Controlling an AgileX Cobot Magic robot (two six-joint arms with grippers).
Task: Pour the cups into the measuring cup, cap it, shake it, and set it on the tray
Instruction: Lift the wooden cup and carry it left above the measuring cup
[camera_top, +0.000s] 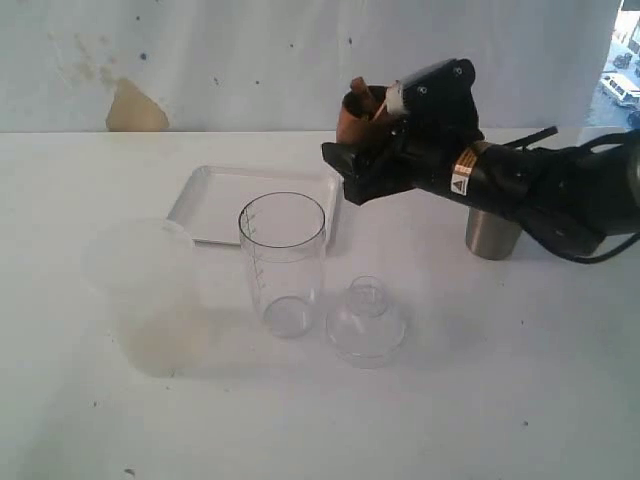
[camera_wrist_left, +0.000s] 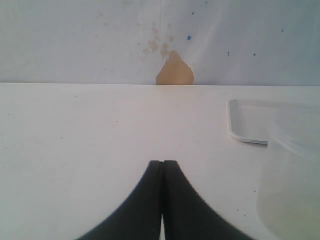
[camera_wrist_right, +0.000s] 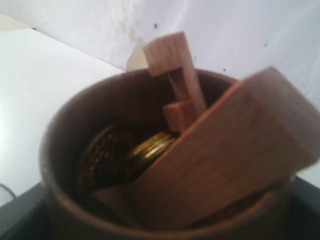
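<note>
Clamps the right end effector (camera_top: 362, 150) on a small rounded brown wooden cup (camera_top: 355, 112), held clear of the white tabletop (camera_top: 500, 400) above the far right corner of a flat white rectangular tray (camera_top: 210, 205). Carries in that cup reddish-brown wooden blocks (camera_wrist_right: 225, 160) and gold-coloured coins (camera_wrist_right: 150, 147), some blocks jutting past the rim. Shows the left end effector (camera_wrist_left: 162, 200) with fingers pressed together, gripping nothing, near a wide frosted translucent plastic cup (camera_top: 150, 295). Places a tall clear plastic measuring cup (camera_top: 282, 260) upright and open-topped, just in front of the tray, between the frosted cup and a clear domed lid (camera_top: 366, 320). Has a tapered brushed-steel tumbler (camera_top: 490, 232) standing partly hidden by the right arm, well apart from the measuring cup.
</note>
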